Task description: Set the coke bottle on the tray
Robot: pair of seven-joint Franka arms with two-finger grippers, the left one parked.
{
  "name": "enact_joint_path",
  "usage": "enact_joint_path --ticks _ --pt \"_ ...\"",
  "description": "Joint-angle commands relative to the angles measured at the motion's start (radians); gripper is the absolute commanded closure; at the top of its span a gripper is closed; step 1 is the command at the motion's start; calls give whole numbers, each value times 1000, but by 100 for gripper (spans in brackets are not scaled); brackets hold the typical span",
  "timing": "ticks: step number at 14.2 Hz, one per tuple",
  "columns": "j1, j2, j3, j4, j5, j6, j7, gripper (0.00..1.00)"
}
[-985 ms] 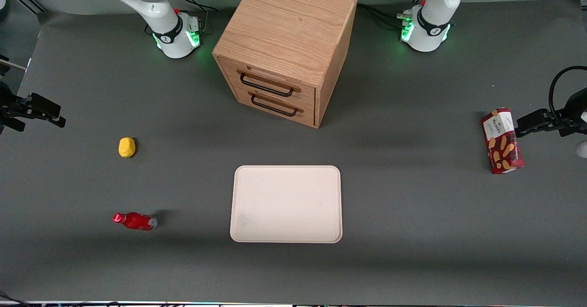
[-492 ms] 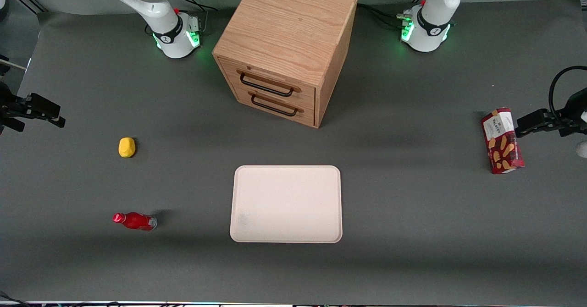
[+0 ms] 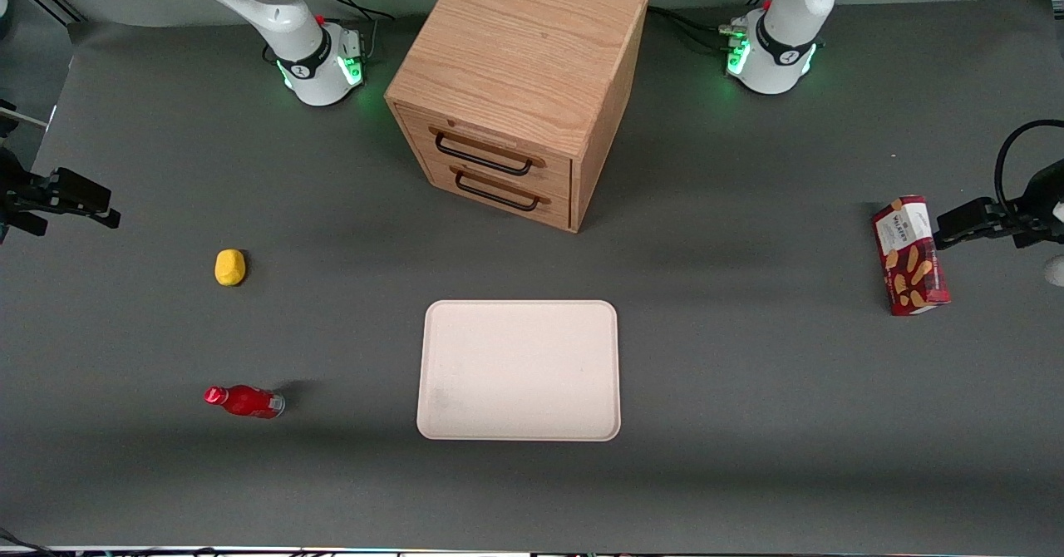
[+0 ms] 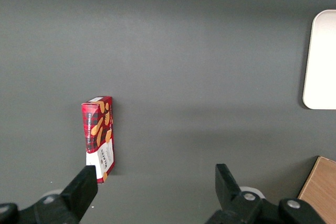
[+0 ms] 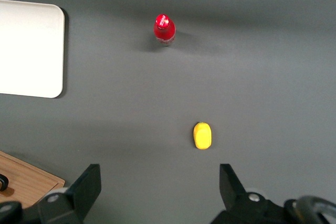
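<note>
Gripper hangs high over the working arm's end of the table, fingers spread wide, nothing between them; in the front view it shows at the table edge, well apart from everything. Coke bottle sits on the dark table mat, nearer the front camera than the yellow lump, and well apart from the tray, which holds nothing. Whether the bottle stands or lies is hard to call: the wrist view shows the cap face-on, as if upright, while the front view draws it long, probably just the slant of that camera. Risks, as I judge them: 1, a small, narrow bottle tips or rolls if a finger clips it on the way down. 2, a grip taken too near the cap may let it swing or slip during the carry. 3, the lump lies between gripper and bottle, so a low approach could nudge it. 4, a release off-centre or from height could topple it on the tray's rim.
</note>
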Motion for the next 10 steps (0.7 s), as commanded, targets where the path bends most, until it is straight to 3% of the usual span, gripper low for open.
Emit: enact_joint_path --ticks 1,6,10 --pt "-6 187 5 280 -13 -129 6 0" --pt "-7 431 9 555 -13 -131 6 0" --pt "-7 499 25 572 -13 5 5 0"
